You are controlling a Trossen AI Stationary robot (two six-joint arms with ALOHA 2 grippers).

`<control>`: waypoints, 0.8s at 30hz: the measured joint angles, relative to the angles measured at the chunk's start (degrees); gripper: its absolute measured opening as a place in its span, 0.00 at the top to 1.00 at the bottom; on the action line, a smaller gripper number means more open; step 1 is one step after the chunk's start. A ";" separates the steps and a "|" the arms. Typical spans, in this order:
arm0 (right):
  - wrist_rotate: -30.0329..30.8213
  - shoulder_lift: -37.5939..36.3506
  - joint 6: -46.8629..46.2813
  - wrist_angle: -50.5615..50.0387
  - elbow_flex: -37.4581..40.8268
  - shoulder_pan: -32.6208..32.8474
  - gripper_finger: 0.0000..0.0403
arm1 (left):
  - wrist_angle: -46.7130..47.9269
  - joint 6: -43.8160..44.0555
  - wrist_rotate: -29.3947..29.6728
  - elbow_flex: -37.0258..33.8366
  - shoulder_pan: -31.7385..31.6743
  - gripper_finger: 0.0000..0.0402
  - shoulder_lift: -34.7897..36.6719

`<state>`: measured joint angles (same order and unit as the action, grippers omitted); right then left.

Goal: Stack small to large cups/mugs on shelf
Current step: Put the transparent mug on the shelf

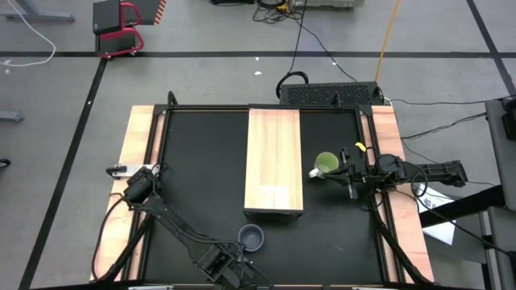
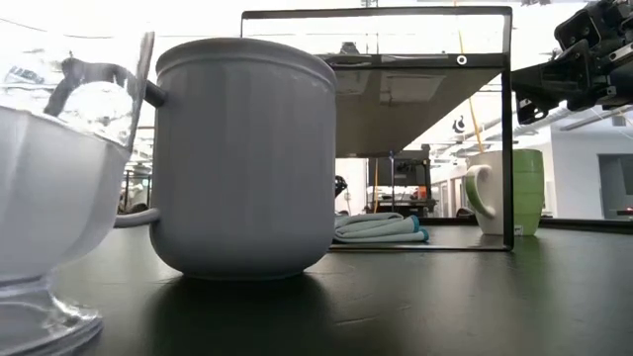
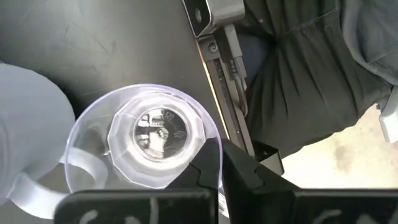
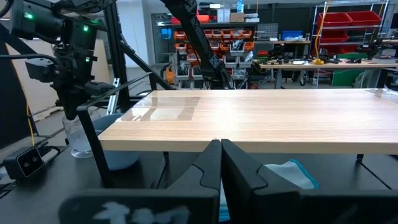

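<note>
While the left gripper (image 3: 221,149) is pinching the glass, step in hand: lift the small clear glass cup (image 3: 155,134) off the table (image 1: 201,161).
Left tool: fingers drawn narrow over the cup's rim, one inside and one outside, so it seems to hold the wall of the glass.
Glass place: near the table's near edge, just beside the blue-grey mug (image 1: 251,238), beyond the shelf's near end.
Shelf: the shelf (image 1: 274,161) lies lengthwise along the table's middle, with nothing on its top.
Green mug: the lime-green mug (image 1: 326,164) stands between the shelf's right side and the table's right edge.
Right tool: the right gripper (image 1: 345,169) is closed on nothing, just beside the green mug.
Advice: rise straight up, because the blue-grey mug is very close; keep the glass upright, since a thin-wall pinch can slip.
</note>
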<state>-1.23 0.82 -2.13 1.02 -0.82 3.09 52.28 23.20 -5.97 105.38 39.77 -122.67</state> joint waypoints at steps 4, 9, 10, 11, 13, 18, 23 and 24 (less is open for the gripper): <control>-0.01 0.00 0.00 0.00 -0.02 0.02 1.00 | 0.23 -1.06 -1.32 0.00 0.00 0.98 0.00; -0.01 0.00 0.00 -0.01 -0.02 0.02 1.00 | 1.26 -1.10 -1.30 0.00 0.00 0.98 0.92; -0.01 0.00 0.00 0.00 0.00 0.01 1.00 | 1.31 -1.13 -0.85 0.00 0.00 0.99 1.52; -0.01 0.00 0.00 0.00 0.00 0.00 1.00 | 1.54 -1.36 -0.09 -0.02 0.09 0.99 2.12; -0.02 0.00 0.00 0.00 -0.02 0.02 1.00 | 1.41 -1.88 1.28 -0.02 0.12 0.99 3.41; 0.00 0.17 0.00 0.00 -0.02 0.01 1.00 | 1.53 -2.51 6.89 -0.02 0.50 0.99 7.34; 0.00 0.73 0.00 0.00 -0.01 0.02 1.00 | 0.90 -0.62 12.05 -0.02 0.34 0.99 10.68; 0.00 0.81 0.00 0.00 -0.02 0.02 1.00 | 0.74 -0.56 13.11 -0.02 0.28 0.99 11.22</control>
<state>-1.23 1.63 -2.13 1.02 -0.84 3.11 53.02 22.65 7.14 105.36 40.05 -111.46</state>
